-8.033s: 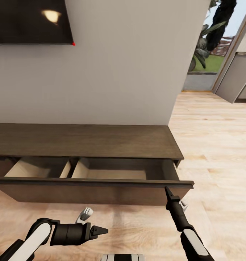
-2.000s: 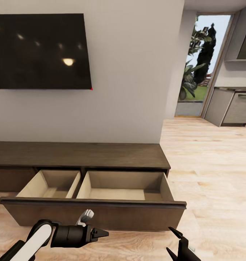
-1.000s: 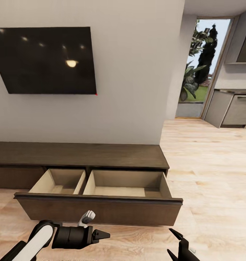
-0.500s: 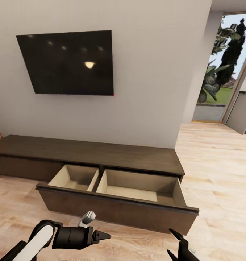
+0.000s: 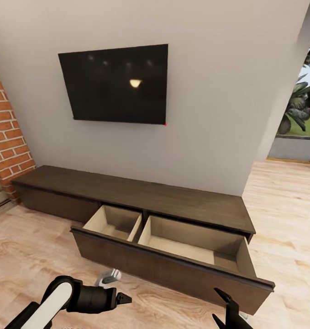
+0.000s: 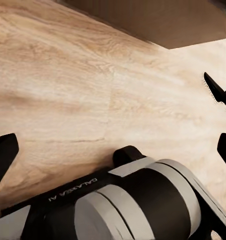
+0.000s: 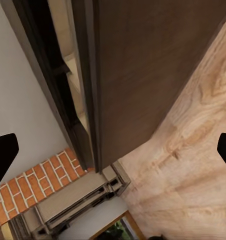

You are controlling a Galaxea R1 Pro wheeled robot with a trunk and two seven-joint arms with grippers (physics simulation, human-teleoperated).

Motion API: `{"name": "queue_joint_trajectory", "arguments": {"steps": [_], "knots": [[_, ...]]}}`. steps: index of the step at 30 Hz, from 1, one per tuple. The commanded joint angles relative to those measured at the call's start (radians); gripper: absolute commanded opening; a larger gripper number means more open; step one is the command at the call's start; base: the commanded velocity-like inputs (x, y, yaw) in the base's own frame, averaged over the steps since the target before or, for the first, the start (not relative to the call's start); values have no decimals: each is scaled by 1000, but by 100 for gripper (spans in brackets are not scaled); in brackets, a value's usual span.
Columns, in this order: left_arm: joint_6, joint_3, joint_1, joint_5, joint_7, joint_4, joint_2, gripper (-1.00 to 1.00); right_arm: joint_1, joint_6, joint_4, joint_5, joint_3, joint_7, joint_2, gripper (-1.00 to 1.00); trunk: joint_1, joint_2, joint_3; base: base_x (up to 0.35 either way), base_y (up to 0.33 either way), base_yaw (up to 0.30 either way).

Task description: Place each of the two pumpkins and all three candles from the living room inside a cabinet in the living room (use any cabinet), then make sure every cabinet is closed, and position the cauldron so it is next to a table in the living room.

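Left gripper [image 5: 123, 299], black with pointed fingertips, hangs low over the pale wood-plank floor [image 5: 31, 256], directed toward the robot's right; the head view presents its fingertips as one closed point, whereas the left wrist view shows dark tips at opposite edges of the frame, so it is open. Ahead of it stands the long, low, dark brown wooden cabinet [image 5: 127, 189] against the grey wall, long axis parallel to that wall, with one wide drawer [image 5: 173, 265] pulled out, exposing two bare light tan compartments. Right gripper [image 5: 224, 305] sits at the lower frame edge just short of the drawer front, fingers spread wide and holding nothing; it is the nearer arm to the drawer's right end. Both arms are cut off by the frame. Above the cabinet hangs a black wall-mounted screen [image 5: 118, 84].
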Motion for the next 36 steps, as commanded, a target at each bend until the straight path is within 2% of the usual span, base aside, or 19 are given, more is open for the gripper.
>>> {"name": "queue_joint_trajectory", "arguments": {"steps": [1, 3, 6, 9, 16, 25, 36], "knots": [[0, -2, -1, 10, 29, -1, -4, 100, 0, 6, 0, -3, -3, 0, 0, 100, -4, 7, 2, 0, 0, 121], [0, 0, -1, 10, 113, -1, -27, 100, 0, 5, 0, -3, -3, -1, 0, 100, -8, 14, 5, 0, 0, 59], [-1, 2, -1, 11, 180, -1, -43, 100, 0, 5, 0, -3, -3, -1, 0, 100, -8, 14, 5, 0, 0, 22], [-1, 3, -1, 11, 210, -1, -52, 100, 0, 5, 0, -3, -3, -1, 0, 100, -8, 14, 5, 0, 0, 6], [-2, 6, -1, 9, 225, -1, -56, 100, 0, 4, 0, -3, -3, -1, 0, 100, -8, 14, 5, -8, 0, 1], [-2, 8, -1, 9, 226, 1, -56, 100, 0, 4, 0, -3, -3, -1, 4, 100, -8, 14, 5, -203, 0, 0], [-2, 8, -1, 8, 226, 1, -57, 100, 0, -21, 0, -3, -3, -2, 9, 100, -8, 14, 5, -12, -9, 0]]}}
